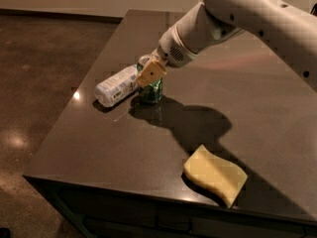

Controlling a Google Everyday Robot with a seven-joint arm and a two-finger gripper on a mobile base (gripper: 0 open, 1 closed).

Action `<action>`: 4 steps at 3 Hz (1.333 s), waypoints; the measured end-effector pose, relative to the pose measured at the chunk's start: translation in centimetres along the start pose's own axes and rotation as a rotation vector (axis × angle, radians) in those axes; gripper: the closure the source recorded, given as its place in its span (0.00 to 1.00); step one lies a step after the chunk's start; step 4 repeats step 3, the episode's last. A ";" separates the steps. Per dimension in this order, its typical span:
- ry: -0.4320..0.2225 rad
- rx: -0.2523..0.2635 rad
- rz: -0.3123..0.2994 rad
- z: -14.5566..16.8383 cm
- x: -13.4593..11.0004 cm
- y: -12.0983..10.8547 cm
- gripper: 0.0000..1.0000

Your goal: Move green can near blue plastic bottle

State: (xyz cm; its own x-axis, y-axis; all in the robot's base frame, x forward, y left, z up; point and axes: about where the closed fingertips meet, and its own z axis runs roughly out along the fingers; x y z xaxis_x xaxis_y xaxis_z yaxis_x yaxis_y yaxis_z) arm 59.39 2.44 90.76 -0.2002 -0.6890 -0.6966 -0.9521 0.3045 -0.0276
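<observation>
The green can (151, 92) stands upright on the dark table (124, 148), towards its left side. The blue plastic bottle (116, 86) lies on its side just left of the can, nearly touching it. My gripper (148, 73) reaches in from the upper right and is opening around the can's top. One tan finger pad (152, 71) shows in front of the can; the other finger is hidden behind it. The can's silver top is mostly covered by the gripper.
A yellow sponge (215, 175) lies near the table's front right edge. My white arm (237, 14) spans the upper right above the table. The table's left and front edges drop to a brown floor (34, 83).
</observation>
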 end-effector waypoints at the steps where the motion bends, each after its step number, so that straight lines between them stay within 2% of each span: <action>1: 0.001 -0.003 -0.002 0.1 -0.1 0.1 0.15; 2: 0.002 -0.006 -0.003 0.3 -0.1 0.2 0.00; 4: 0.002 -0.006 -0.003 0.3 -0.1 0.2 0.00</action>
